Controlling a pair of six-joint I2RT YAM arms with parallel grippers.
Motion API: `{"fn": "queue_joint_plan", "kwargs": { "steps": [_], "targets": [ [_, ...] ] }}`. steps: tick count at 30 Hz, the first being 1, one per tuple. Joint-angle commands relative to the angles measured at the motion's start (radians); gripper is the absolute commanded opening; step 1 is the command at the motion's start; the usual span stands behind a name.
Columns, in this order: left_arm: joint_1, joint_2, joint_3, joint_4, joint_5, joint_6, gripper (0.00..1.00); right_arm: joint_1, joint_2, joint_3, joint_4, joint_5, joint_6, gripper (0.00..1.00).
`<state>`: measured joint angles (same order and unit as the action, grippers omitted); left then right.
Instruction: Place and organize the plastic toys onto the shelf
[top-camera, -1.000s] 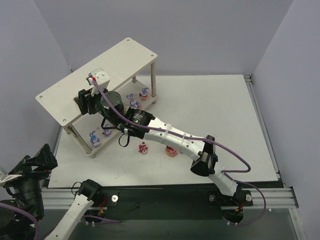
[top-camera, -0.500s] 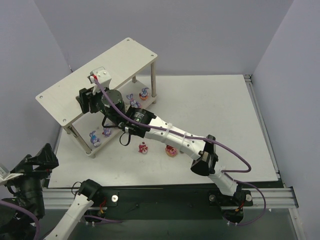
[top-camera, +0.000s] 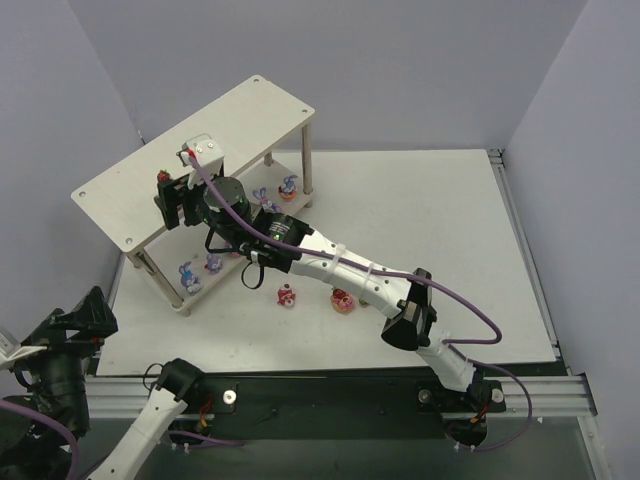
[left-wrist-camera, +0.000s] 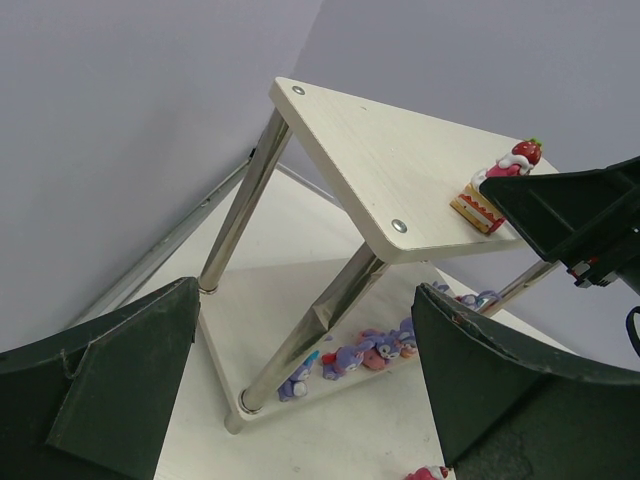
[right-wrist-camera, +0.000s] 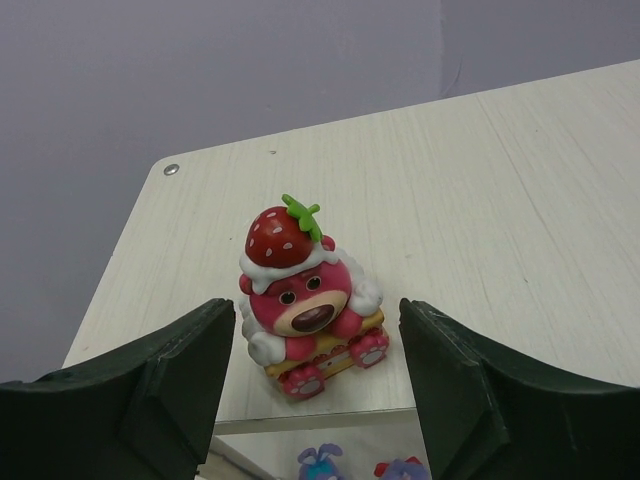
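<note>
Right pincer (top-camera: 174, 198) spread over shelf's top board (right-wrist-camera: 520, 200), strawberry bear (right-wrist-camera: 305, 300) standing free between its fingers. Beneath pincer, bunnies (top-camera: 187, 272) already on lower tier. Back toward arm's base, two bears (top-camera: 286, 295) left on desk (top-camera: 420, 220). Left pincer (left-wrist-camera: 305, 300) spread, idle.

The right gripper (right-wrist-camera: 315, 315) now holds its jaws wider than 1 second ago, and the strawberry bear (right-wrist-camera: 305, 300) stands free between them with a gap on both sides. In the top view the bear now shows on the upper board of the shelf (right-wrist-camera: 520, 200), near the edge, where the gripper covered it before. The right wrist is shifted slightly to the right in the top view.
</note>
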<state>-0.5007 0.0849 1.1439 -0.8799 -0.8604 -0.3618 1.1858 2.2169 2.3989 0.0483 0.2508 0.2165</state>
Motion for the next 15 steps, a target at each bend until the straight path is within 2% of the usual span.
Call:
{"fn": "queue_joint_plan", "kwargs": {
  "steps": [1,5,15],
  "targets": [
    [-0.009,-0.005,0.002,-0.001,-0.008,-0.002,0.97,0.001,-0.023,0.002,0.056,-0.013,0.003,0.69],
    [-0.015,-0.004,0.004,-0.001,-0.012,0.000,0.97,0.018,-0.051,-0.026,0.079,-0.016,-0.035,0.75],
    [-0.025,0.062,0.025,-0.014,0.084,-0.011,0.97,0.054,-0.155,-0.121,0.099,-0.007,-0.106,0.75]
  ]
}}
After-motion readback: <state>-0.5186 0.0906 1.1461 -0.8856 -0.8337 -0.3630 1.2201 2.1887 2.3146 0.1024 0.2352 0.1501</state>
